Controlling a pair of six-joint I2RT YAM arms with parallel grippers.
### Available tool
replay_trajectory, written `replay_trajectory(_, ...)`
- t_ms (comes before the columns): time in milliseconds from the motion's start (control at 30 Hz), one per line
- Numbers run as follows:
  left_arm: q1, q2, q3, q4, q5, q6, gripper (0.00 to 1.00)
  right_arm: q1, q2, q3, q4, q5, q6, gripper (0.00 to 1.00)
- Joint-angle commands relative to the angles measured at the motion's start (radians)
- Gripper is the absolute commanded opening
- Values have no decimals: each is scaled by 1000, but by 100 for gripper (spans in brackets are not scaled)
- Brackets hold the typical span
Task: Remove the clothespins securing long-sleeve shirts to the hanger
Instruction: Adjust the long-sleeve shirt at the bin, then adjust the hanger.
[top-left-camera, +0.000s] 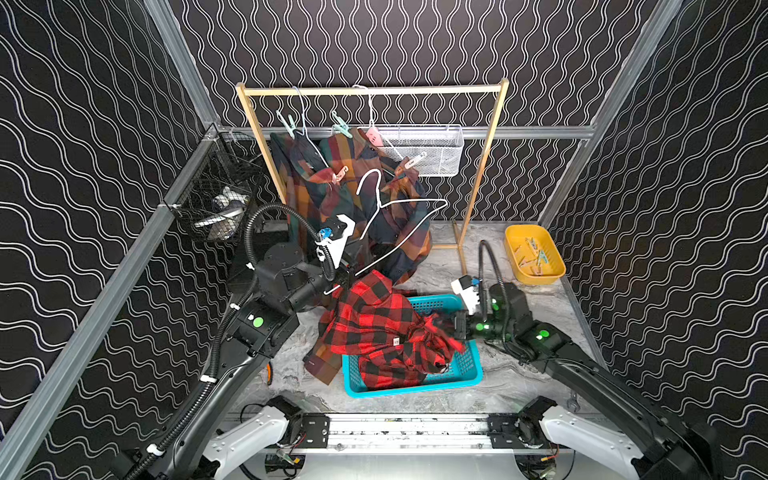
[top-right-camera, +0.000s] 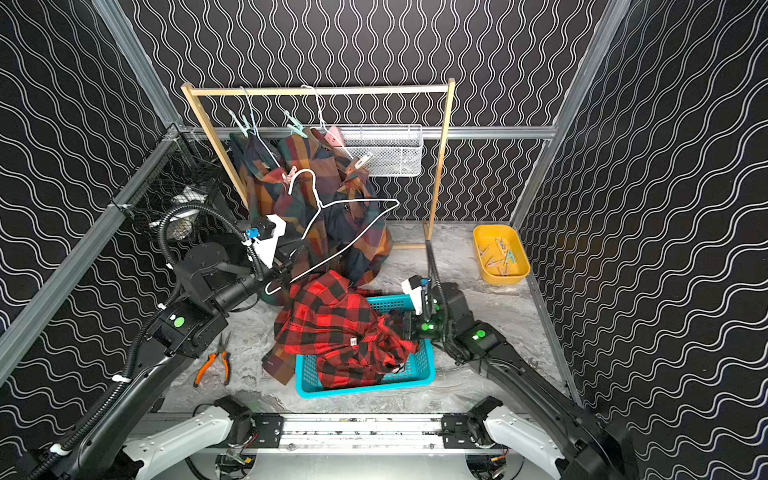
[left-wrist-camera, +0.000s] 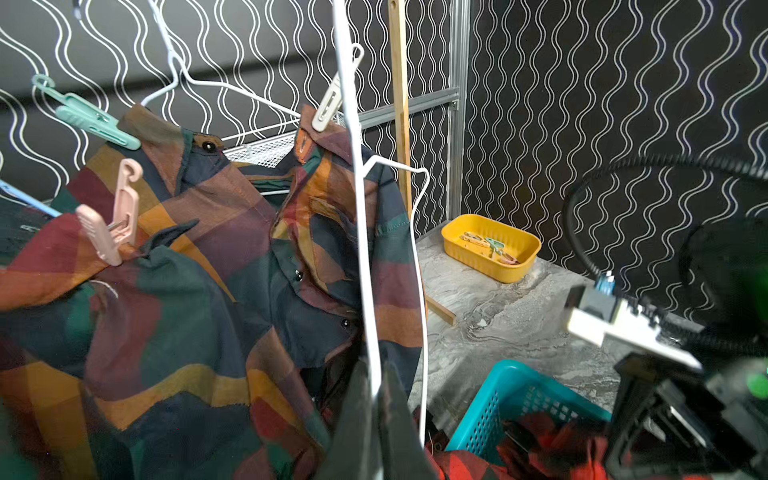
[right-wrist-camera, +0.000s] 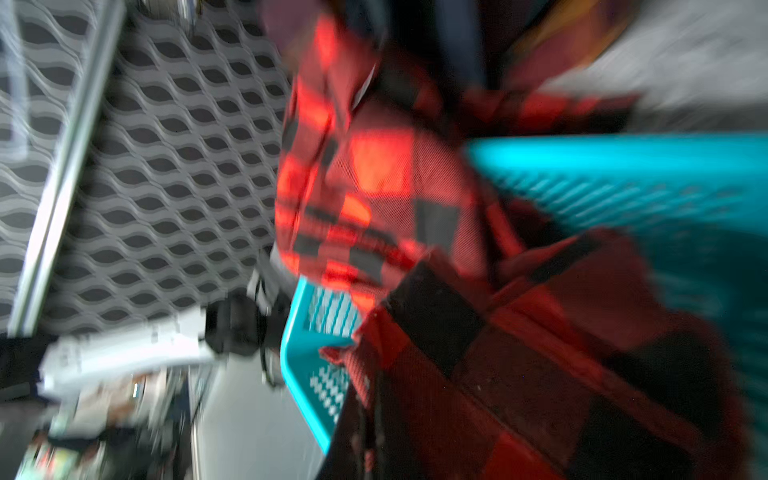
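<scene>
the red-and-black shirt is matt, fuzzy woven cloth; the big-check shirts are a thinner, smoother weave with glossy buttons. the clothespins are matt pastel plastic (a metal spring shows in the pink one). the hanger is smooth white-coated wire, the rack pale bare wood, the teal basket and yellow tray glossy plastic, the tabletop marbled grey with faint sheen

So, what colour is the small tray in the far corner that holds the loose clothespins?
Yellow. The tray shows best in the left wrist view.
</scene>
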Motion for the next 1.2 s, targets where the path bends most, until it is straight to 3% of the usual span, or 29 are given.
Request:
replay_trajectory(0, 48, 6, 10, 19, 102, -60, 0, 62, 84, -18, 44, 70, -34, 10)
replay_trajectory(33, 73, 8, 9, 23, 142, -76, 0, 69, 108, -25, 55, 66, -32, 23)
replay_trajectory(167, 158, 30, 21, 15, 343, -93, 0, 57, 49, -12, 22, 92, -69, 49)
replay_trajectory(267, 189, 56, 45, -20, 458, -56, 0, -5, -62, 47, -73, 92, -138, 60)
replay_trajectory(467, 234, 123, 108, -117, 639, 36, 0, -232, -203, 187, -172, -51, -266, 74)
replay_trajectory(667, 268, 216, 205, -257, 793, 172, 0, -295, -214, 323, -139, -24, -406, 76)
replay_trajectory(967, 298, 261, 257, -344, 876, 261, 0, -326, -57, 549, -113, -95, -635, 75)
replay_trajectory(1167, 301, 266, 271, -387, 897, 294, 0, -380, 54, 603, -59, -249, -719, 75)
